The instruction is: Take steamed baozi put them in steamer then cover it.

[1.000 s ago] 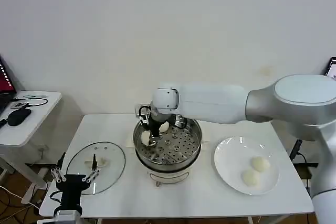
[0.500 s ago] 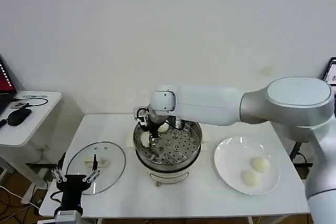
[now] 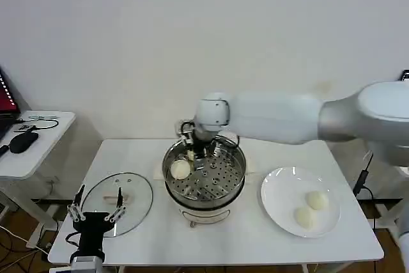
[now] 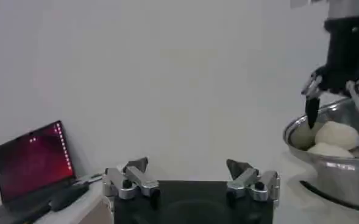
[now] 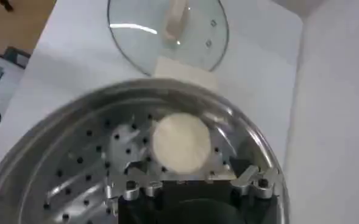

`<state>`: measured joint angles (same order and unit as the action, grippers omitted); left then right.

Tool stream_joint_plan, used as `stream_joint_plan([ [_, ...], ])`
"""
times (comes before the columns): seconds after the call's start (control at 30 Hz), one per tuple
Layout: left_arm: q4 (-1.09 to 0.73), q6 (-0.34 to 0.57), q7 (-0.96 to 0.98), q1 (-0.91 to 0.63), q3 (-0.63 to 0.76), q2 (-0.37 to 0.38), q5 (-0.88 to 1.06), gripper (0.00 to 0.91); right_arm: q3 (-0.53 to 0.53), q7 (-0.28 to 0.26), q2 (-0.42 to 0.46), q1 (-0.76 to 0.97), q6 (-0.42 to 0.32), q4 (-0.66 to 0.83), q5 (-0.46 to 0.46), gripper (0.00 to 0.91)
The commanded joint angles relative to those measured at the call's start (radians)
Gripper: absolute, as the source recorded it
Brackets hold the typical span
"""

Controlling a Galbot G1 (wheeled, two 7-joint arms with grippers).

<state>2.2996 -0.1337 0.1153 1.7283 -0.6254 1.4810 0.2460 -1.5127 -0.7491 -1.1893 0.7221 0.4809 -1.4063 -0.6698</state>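
Note:
The steamer (image 3: pixel 238 172) stands mid-table and holds two steamed baozi; one (image 3: pixel 180 169) lies at its left side, the other (image 3: pixel 190 156) is partly hidden by my right gripper (image 3: pixel 197 150). That gripper hangs open just above the tray's back left, and the baozi (image 5: pixel 180 143) on the perforated tray (image 5: pixel 75 158) lies just beyond its spread fingers, held by neither. Two more baozi (image 3: pixel 317 199) (image 3: pixel 305 217) rest on the white plate (image 3: pixel 276 187) at the right. The cover (image 3: pixel 118 196) lies flat on the table at the left. My left gripper (image 3: pixel 96 217) waits open at the cover's front edge.
A small side table (image 3: pixel 32 151) with a mouse and a laptop (image 4: pixel 33 161) stands off to the left. The wall is close behind the steamer. Bare tabletop lies in front of the steamer and between it and the plate.
My right gripper has lifted slightly and shifted a little to the right, leaving the left baozi uncovered on the tray. The left arm barely moved.

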Motion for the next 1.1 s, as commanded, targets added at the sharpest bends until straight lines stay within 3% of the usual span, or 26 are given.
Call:
stream_joint_plan([
  [0.03, -0.006, -0.001, -0.001, -0.002, 0.010, -0.001, 0.009, 0.907, -0.079, -0.016, 0.415, 0.141, -0.050, -0.290, 0.118, 0.907],
  [0.2, -0.020, -0.002, 0.000, -0.002, 0.033, 0.006, 0.041, 0.907, -0.068, -0.051, 0.674, 0.094, -0.125, -0.370, 0.288, 0.907],
  [0.3, -0.029, 0.000, 0.001, 0.004, 0.044, 0.007, 0.054, 0.907, -0.057, -0.053, 0.765, 0.058, -0.153, -0.401, 0.385, 0.907],
  [0.37, -0.044, 0.003, 0.002, 0.005, 0.046, 0.007, 0.062, 0.907, -0.054, -0.063, 0.815, 0.042, -0.208, -0.417, 0.522, 0.907],
  [0.43, -0.063, 0.007, 0.005, 0.007, 0.047, 0.006, 0.075, 0.907, -0.050, -0.058, 0.876, 0.018, -0.227, -0.439, 0.586, 0.907],
  [0.53, -0.083, 0.017, 0.009, 0.015, 0.051, 0.006, 0.088, 0.907, 0.049, -0.056, 0.963, -0.095, -0.276, -0.456, 0.672, 0.907],
  [0.6, -0.094, 0.023, 0.011, 0.020, 0.056, 0.007, 0.097, 0.907, 0.174, -0.054, 1.011, -0.241, -0.301, -0.461, 0.724, 0.907],
  [0.63, -0.097, 0.023, 0.011, 0.021, 0.058, 0.007, 0.100, 0.907, 0.203, -0.048, 1.021, -0.284, -0.314, -0.461, 0.738, 0.907],
  [0.67, -0.102, 0.024, 0.012, 0.022, 0.064, 0.007, 0.109, 0.907, 0.395, -0.031, 1.053, -0.482, -0.312, -0.463, 0.751, 0.907],
  [0.7, -0.103, 0.024, 0.013, 0.023, 0.067, 0.007, 0.114, 0.907, 0.419, -0.029, 1.062, -0.516, -0.316, -0.463, 0.764, 0.907],
  [1.1, -0.118, 0.024, 0.014, 0.036, 0.096, 0.007, 0.159, 0.907, 0.481, 0.026, 1.081, -0.708, -0.333, -0.451, 0.855, 0.907],
])
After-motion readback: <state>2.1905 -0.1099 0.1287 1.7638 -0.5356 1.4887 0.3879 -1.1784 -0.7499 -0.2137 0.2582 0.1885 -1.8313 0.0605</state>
